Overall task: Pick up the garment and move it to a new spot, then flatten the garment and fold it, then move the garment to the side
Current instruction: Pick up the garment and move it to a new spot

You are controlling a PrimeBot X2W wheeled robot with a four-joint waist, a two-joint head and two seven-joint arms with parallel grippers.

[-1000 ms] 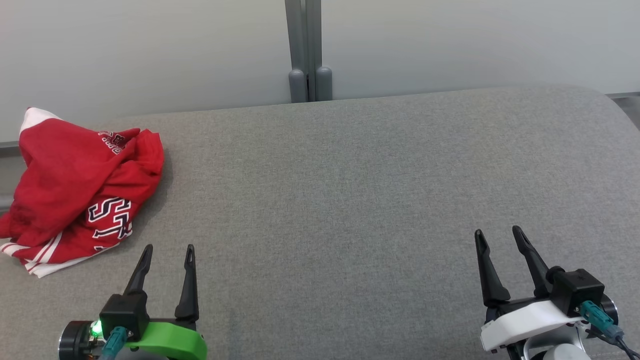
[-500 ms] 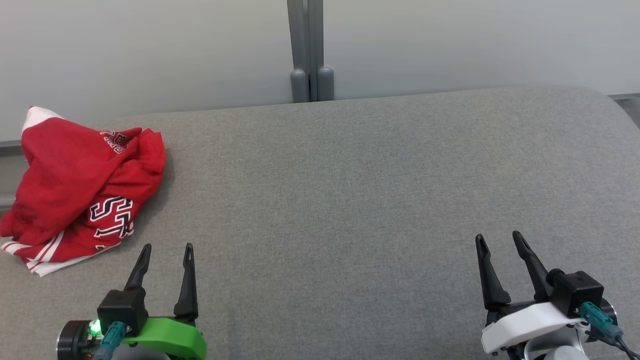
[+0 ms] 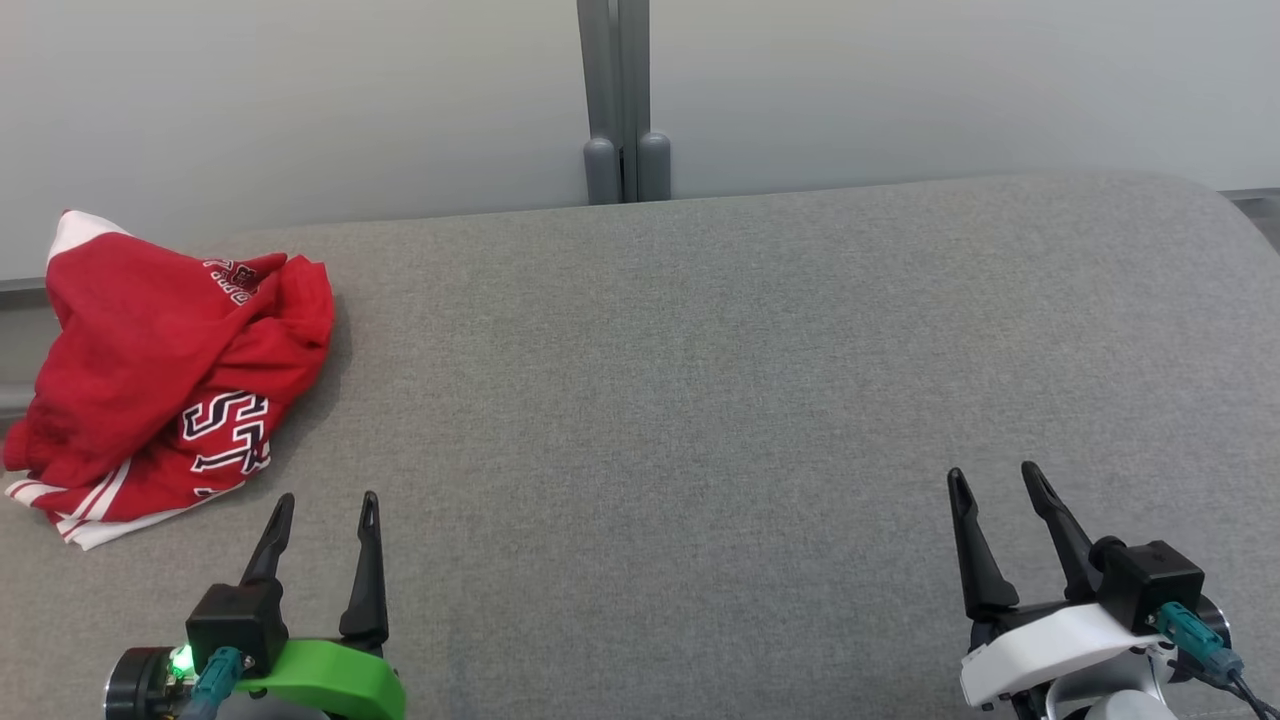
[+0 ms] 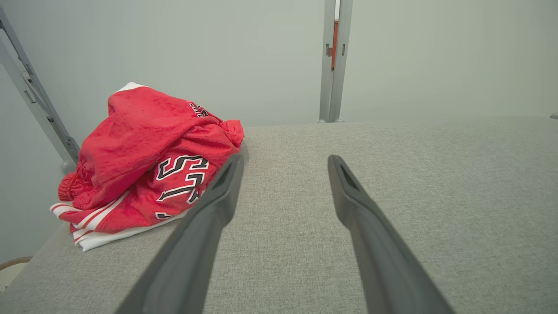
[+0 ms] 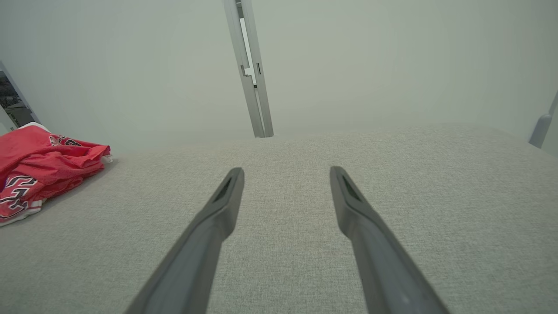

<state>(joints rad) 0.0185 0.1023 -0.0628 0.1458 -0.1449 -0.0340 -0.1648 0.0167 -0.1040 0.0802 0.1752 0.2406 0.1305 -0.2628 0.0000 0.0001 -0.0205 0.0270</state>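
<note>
Though the whole head view has slid a touch rightward over the last second, which reads as the camera turning rather than things moving, the garment (image 3: 165,375) lies as it did: a crumpled red heap at the left edge of the frame, mid-height, on the grey cushion (image 3: 700,400). The left gripper (image 3: 328,497), at lower left, has shifted slightly leftward. The right gripper (image 3: 992,470), at lower right, looks unmoved. Both stand spread wide with nothing between the fingers.

I judge the task not yet begun: the first pick-up is still ahead, and the left gripper is the nearer one.

The left wrist view adds what the head view flattens: the heap's height, a gathered cuff (image 4: 69,192) low on its left side, and a white striped hem (image 4: 100,237) lying flat on the cushion at lower left. In the right wrist view the garment sits far off at the left edge, cut by the frame.
</note>
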